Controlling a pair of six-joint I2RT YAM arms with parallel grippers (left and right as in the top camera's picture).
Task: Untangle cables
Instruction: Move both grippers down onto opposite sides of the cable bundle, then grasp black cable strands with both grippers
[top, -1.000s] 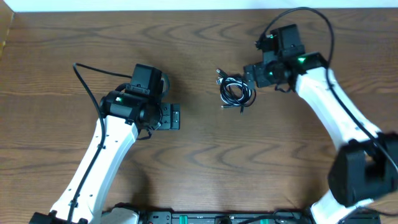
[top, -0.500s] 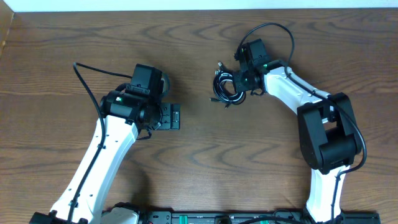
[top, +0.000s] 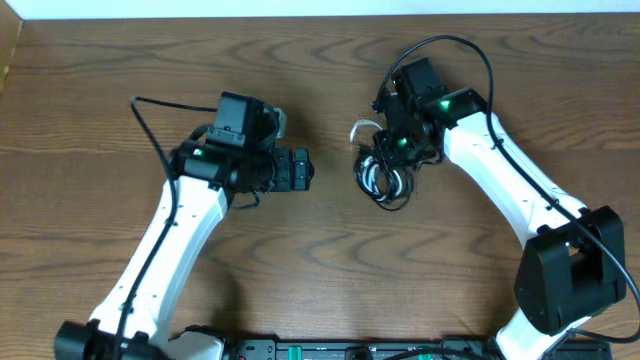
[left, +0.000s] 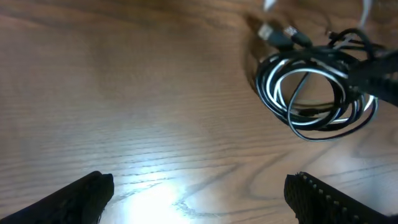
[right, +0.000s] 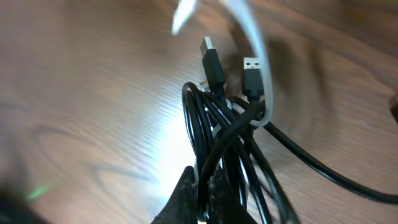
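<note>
The cables (top: 384, 170) form one tight black-and-white coil held up off the desk (top: 320, 270), right of its middle and under the tip of the right arm. Half a second ago the coil sat slightly farther from the robot's base and more to the left. It has since been lifted and brought nearer and pulled longer than wide. The white cable (top: 362, 127) has swung out as a loose arc at the far-left edge, and it is blurred in both wrist views, so it seems to be in motion. In the right wrist view two USB plugs (right: 211, 53) stick up free at the top of the bundle. Below them the white strand hooks around several black loops, so the cords are still crossed.

The right gripper (top: 392, 150) is on the coil. Black strands run straight into its dark fingers (right: 186, 196) at the bottom of its own view, so the jaws look clamped on the cables. The tug has loosened one white end but not separated the two cords.

The left gripper (top: 297, 170) has moved up and toward the coil since a second ago. It hovers just left of the coil, jaws wide apart and holding nothing, with the coil ahead in the upper right of its view. I judge the untangling barely begun: a second hold on the white end is probably what comes next.
</note>
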